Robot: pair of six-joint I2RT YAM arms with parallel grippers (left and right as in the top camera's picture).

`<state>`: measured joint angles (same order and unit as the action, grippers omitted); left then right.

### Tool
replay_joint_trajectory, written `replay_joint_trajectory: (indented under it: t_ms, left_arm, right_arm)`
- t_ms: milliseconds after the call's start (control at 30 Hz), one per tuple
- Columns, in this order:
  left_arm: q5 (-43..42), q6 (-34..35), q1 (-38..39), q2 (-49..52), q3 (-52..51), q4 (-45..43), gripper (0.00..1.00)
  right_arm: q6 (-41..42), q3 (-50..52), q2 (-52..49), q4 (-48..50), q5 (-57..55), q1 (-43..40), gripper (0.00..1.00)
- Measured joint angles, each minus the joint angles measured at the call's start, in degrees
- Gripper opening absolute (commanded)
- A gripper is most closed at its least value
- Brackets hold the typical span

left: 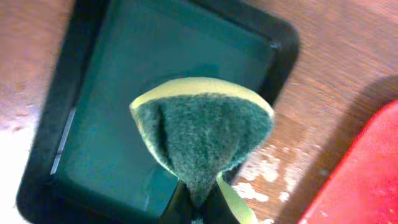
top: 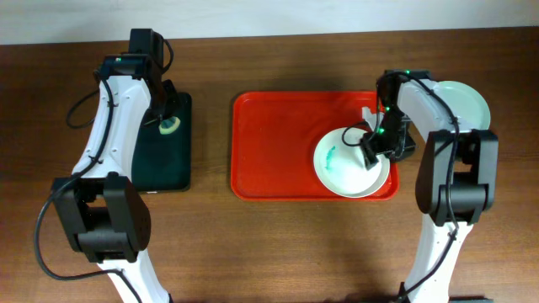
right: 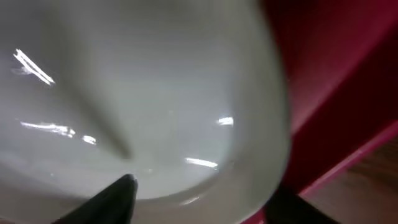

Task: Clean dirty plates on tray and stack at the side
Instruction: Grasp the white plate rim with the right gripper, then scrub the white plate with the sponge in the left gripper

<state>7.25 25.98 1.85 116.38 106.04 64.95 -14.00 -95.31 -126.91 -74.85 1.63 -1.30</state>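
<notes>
two plates: the white plate (top: 344, 168) sits in the right near corner of the red tray (top: 278, 143), rim between the open jaws of the right end effector (top: 373, 150); the mint plate (top: 467, 101) lies on the worktop (top: 278, 244) further right. the left end effector (left: 198, 208) grips a sponge (left: 202, 134) above the black tray (top: 160, 164).

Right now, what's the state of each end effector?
Left end effector: closed, holding the sponge.
Right end effector: still open, closing on the plate, at its rim.

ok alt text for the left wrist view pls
The left gripper pinches a folded green-and-yellow sponge over the black tray, which sits on the wooden table. A corner of the red tray shows at lower right.
</notes>
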Motion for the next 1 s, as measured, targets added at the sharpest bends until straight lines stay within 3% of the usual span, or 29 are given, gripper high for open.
replay_joint_trajectory:
  t_ms: [100, 133, 267, 467, 500, 567, 633, 667, 733, 1000]
  left_arm:
    - [-5.2, -2.4, 0.0, 0.0, 0.0, -0.9, 0.00]
    - [-7.2, -3.3, 0.0, 0.0, 0.0, -1.0, 0.00]
    - [-10.4, -5.4, 2.2, 0.0, 0.0, -1.3, 0.00]
    - [-12.4, -5.9, 10.2, 0.0, 0.0, -1.8, 0.00]
    - [-13.3, -6.1, 11.3, 0.0, 0.0, -1.8, 0.00]
    - [-14.4, -6.8, 13.8, 0.4, 0.0, -1.9, 0.00]
    - [-14.8, -7.4, 15.7, 1.2, 0.0, -2.3, 0.00]
    - [-15.1, -7.7, 17.1, 1.6, -0.1, -2.3, 0.00]
    - [-15.5, -8.0, 17.4, 1.9, -0.1, -2.7, 0.00]
    - [-15.5, -8.9, 17.3, 5.4, -0.2, -3.1, 0.00]
  right_arm:
    - [2.2, 1.4, 0.0, -0.1, 1.4, -0.5, 0.57]
    - [3.3, 1.8, 0.0, -0.1, 1.5, -0.5, 0.40]
    - [6.0, 1.9, 0.0, 3.0, 1.3, -0.5, 0.21]
    - [15.7, 1.6, 1.3, 14.8, 4.5, -0.5, 0.15]
    - [16.6, 1.6, 1.3, 16.0, 5.7, -0.5, 0.36]
    - [17.8, 1.6, 1.3, 16.5, 7.0, -0.3, 0.61]
    - [18.4, 1.4, 1.3, 13.5, 6.8, 0.2, 0.64]
    - [18.5, 1.3, 1.3, 11.5, 6.4, 0.4, 0.58]
    - [18.6, 1.5, 1.3, 8.9, 6.2, 0.4, 0.35]
    - [26.7, 5.0, 2.7, 11.7, 7.4, 0.4, 0.04]
